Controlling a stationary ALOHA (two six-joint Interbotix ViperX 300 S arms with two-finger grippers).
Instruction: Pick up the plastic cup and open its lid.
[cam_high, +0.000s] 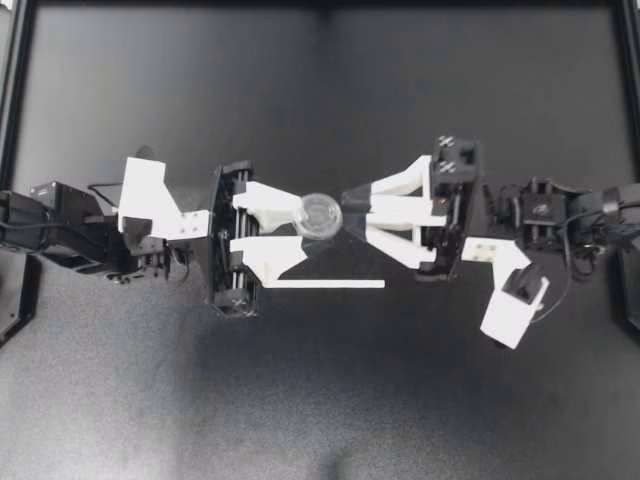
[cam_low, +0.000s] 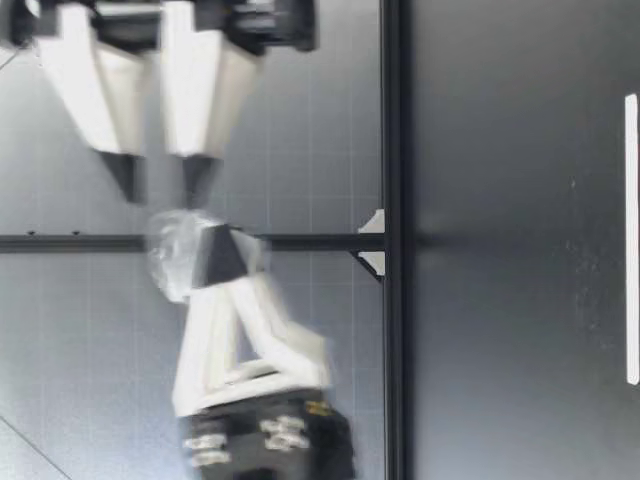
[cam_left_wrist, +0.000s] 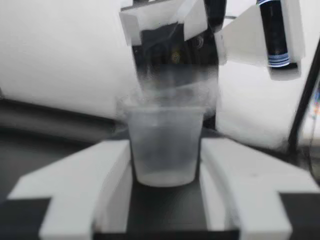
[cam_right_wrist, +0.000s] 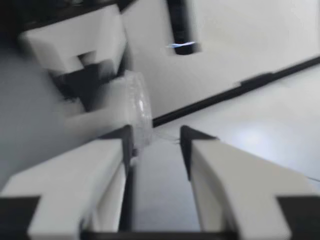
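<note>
**Clear cup gripped by left hand above the counter**

Clear plastic cup (cam_high: 320, 215), small and tapered with a round transparent lid (cam_high: 321, 211) on its top, hangs well above the dark matte counter (cam_high: 320, 400), between the two arms. My left hand (cam_high: 298, 225) comes at the cup from one side and is clamped on it: in the left wrist view both white fingers (cam_left_wrist: 112, 172) press the cup's (cam_left_wrist: 165, 145) walls from opposite sides, and the cup stands upright between them. The lid's edge is too blurred there to tell how it is seated.

My right hand (cam_high: 348, 213) meets the cup from the opposite side. Its fingers are parted and its dark tips lie just beside the cup's rim. In the right wrist view the cup (cam_right_wrist: 135, 107) sits just ahead of one fingertip (cam_right_wrist: 126, 140), and the gap between the fingers is free. In the low view the right hand's (cam_low: 160, 185) two tips point at the cup (cam_low: 180, 250) from just beside it, and I cannot tell whether they touch it.

Below the cup, a thin white strip (cam_high: 325, 284) lies flat on the counter.
</note>
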